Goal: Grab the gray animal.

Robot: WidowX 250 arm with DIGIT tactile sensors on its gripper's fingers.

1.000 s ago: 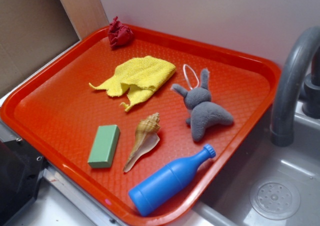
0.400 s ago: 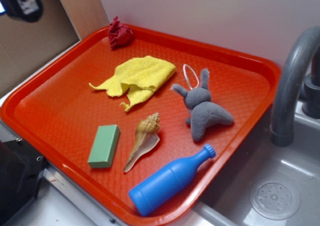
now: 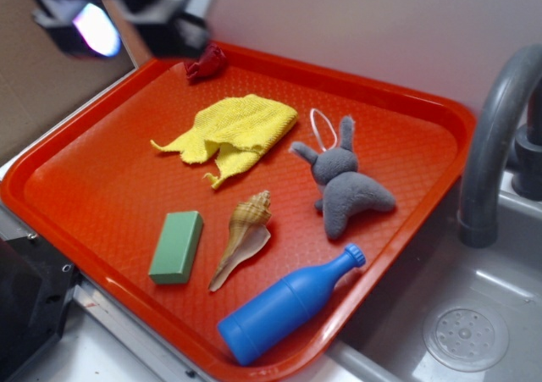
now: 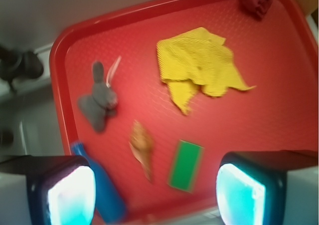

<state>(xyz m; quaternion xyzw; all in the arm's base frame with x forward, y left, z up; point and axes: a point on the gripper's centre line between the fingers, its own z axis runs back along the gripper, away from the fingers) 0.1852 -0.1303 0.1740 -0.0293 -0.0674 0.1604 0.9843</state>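
End effector [image 4: 155,187] just swung in over tray [image 3: 51,157] far-left corner, fingers spread, empty. Your gray rabbit [image 3: 343,185] near right edge, untouched.

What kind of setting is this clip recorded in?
Most likely a toy kitchen sink set used as a robot workspace: a gray faucet over a sink basin with a drain, and beside it a red tray of small props.

Soft, even light is filling both views, casting only faint shadows. In the exterior view the dark robot gripper [image 3: 127,18] is smearing with motion blur while the orange plastic tray [image 3: 85,179] is staying sharp. The whole wrist view is blurring, and the two fingers [image 4: 70,195] are glowing overexposed cyan-white.
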